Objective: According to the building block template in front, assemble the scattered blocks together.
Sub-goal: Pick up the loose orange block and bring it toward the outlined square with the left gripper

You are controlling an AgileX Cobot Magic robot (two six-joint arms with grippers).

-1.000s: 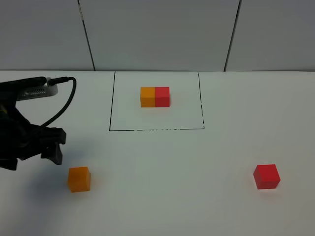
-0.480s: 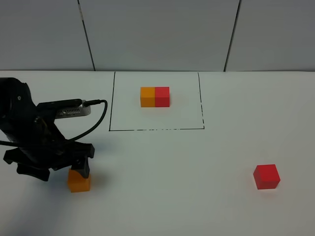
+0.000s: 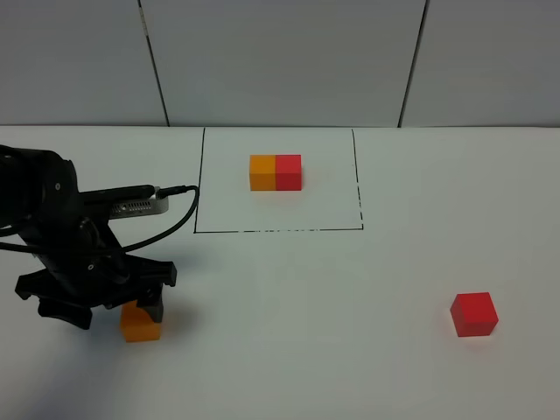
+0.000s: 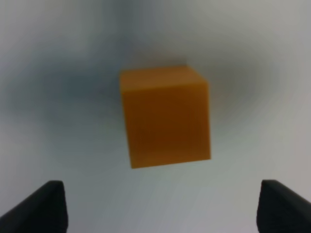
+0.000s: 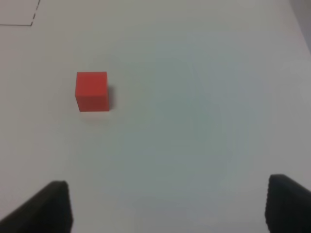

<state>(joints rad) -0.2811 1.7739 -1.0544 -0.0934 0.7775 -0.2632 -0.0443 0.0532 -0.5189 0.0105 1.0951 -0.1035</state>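
The template, an orange cube (image 3: pixel 262 172) joined to a red cube (image 3: pixel 289 171), sits inside a black drawn rectangle (image 3: pixel 278 231) at the back middle. The loose orange cube (image 3: pixel 140 327) lies at the front left, partly hidden under my left gripper (image 3: pixel 133 304). In the left wrist view the orange cube (image 4: pixel 165 116) lies just ahead of the open left gripper (image 4: pixel 163 213), not between the fingertips. The loose red cube (image 3: pixel 474 314) lies at the front right. In the right wrist view it (image 5: pixel 91 91) lies well ahead of the open, empty right gripper (image 5: pixel 167 208).
The white table (image 3: pixel 315 332) ends at grey wall panels (image 3: pixel 280 61) at the back. A black cable (image 3: pixel 179 210) loops from the left arm. A corner of the drawn rectangle (image 5: pixel 19 23) shows in the right wrist view. The right arm is out of the high view.
My left arm has swung in from the left edge and come down over the loose orange cube, covering its top. Both loose cubes and the template have stayed put.
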